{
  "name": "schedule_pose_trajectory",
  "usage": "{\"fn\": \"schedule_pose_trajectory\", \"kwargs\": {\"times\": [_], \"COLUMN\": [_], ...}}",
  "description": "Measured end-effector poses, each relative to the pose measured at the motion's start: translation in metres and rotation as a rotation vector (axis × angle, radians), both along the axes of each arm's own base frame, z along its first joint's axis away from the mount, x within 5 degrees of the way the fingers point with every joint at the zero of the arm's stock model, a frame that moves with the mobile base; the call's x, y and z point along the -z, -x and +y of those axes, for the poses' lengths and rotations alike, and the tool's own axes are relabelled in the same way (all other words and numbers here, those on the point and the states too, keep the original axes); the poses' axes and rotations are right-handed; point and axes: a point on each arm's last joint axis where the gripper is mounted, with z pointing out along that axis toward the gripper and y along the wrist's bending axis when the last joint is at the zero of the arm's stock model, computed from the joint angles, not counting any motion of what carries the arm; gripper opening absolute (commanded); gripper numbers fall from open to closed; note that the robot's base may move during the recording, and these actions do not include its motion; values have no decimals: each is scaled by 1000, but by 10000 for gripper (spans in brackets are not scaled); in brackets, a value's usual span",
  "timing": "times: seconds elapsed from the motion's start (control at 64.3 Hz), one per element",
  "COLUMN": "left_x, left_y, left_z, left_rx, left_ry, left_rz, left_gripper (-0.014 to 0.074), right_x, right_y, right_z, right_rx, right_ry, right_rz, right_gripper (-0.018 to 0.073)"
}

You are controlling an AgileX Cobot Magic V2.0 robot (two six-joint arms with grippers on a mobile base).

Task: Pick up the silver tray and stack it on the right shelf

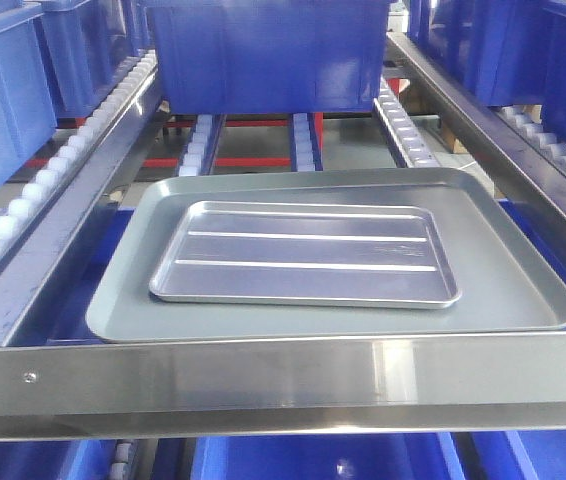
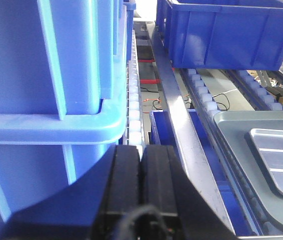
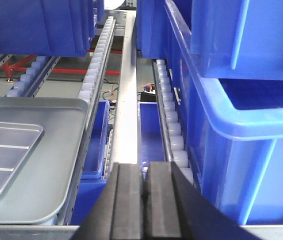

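Note:
The silver tray (image 1: pixel 303 255), shiny with two long ridges, lies flat inside a larger dull grey tray (image 1: pixel 508 280) on the roller shelf behind the brushed-steel front crossbar (image 1: pixel 283 380). Neither gripper shows in the front view. My left gripper (image 2: pixel 141 147) is shut and empty, left of the trays by a light blue bin; the silver tray's corner (image 2: pixel 281 155) shows at the right edge of the left wrist view. My right gripper (image 3: pixel 145 165) is shut and empty, right of the trays over a steel rail; the silver tray (image 3: pixel 1 150) shows at the left of the right wrist view.
A dark blue bin (image 1: pixel 273 55) sits on the rollers behind the trays. Blue bins flank the shelf on the left (image 2: pixel 46 90) and on the right (image 3: pixel 241 100). White roller rails (image 1: pixel 198 150) and steel side rails (image 3: pixel 126 100) run backward. More blue bins sit below.

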Motion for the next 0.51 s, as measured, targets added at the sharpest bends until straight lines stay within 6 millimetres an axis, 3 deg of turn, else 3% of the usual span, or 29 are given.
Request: {"fn": "schedule_pose_trajectory", "kwargs": {"times": [0.513], "left_x": [0], "left_y": [0], "left_z": [0], "left_rx": [0], "left_ry": [0], "left_rz": [0], "left_gripper": [-92], "right_x": [0], "right_y": [0], "right_z": [0], "right_rx": [0], "right_ry": [0], "right_rz": [0], "right_gripper": [55]}}
